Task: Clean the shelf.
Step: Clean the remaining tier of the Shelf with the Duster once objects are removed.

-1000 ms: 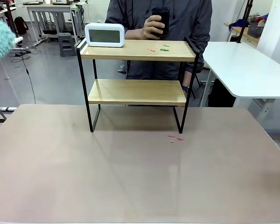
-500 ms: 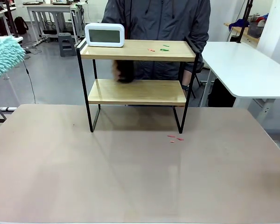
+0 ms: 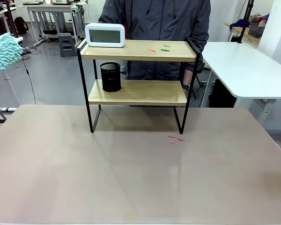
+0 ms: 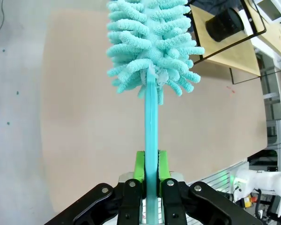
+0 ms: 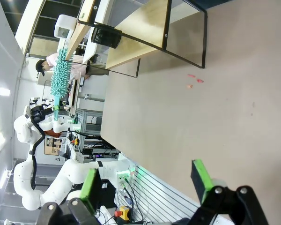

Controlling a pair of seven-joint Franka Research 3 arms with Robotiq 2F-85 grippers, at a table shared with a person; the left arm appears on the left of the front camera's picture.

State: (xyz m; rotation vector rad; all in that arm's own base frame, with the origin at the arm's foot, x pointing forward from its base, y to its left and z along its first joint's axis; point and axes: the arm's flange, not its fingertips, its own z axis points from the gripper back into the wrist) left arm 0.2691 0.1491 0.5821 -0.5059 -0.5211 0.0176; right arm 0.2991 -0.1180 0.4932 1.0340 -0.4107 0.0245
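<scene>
Approach step, by judgement: left gripper (image 4: 151, 164) clamps the teal duster (image 4: 152, 47) well left of the shelf (image 3: 138, 91) at the table's (image 3: 131, 187) far middle, right gripper (image 5: 147, 180) stands apart and empty, and the next move calls for sweeping the scraps (image 3: 159, 48) off the top board, clear of the clock (image 3: 105, 34).

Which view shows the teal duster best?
Left wrist view: the duster is close, head and handle, held by the left gripper. Front view: part of its head at the left edge. Right wrist view: small, far away.
</scene>
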